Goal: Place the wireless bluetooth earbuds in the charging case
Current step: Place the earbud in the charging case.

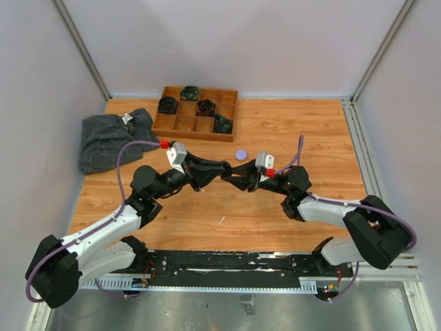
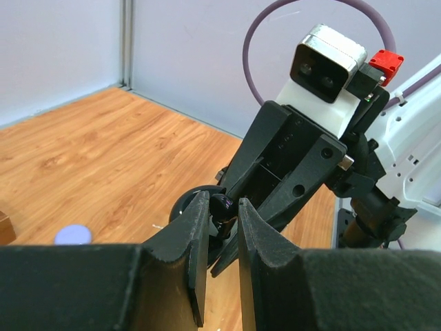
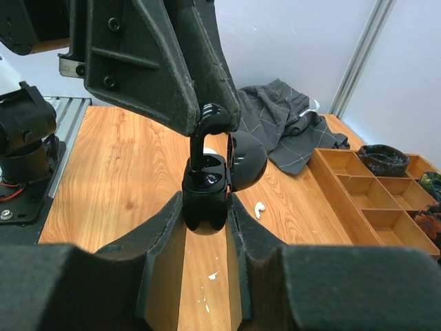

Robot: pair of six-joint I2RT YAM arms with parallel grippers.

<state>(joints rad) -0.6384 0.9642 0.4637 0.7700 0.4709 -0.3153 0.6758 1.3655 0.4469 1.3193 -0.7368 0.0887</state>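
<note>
Mid-insert, I'd say: my right gripper (image 3: pixel 204 214) is clamped nearly shut on the open black charging case (image 3: pixel 205 189). My left gripper (image 2: pixel 222 207) is pinched tight on a black earbud (image 3: pixel 215 118), with its stem poking down into the case. It doesn't look seated yet, and a white earbud (image 3: pixel 260 209) lies loose on the table (image 3: pixel 124 172), so there's plenty left.

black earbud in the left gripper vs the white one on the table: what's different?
Colour: the black earbud is glossy black, the white earbud white.
Support: the black earbud is pinched in the left gripper, off the table; the white earbud lies loose on it.
Pose: the black earbud stands stem-down over the open black case in the right gripper; the white earbud lies flat.
Both are tiny curved buds.
</note>
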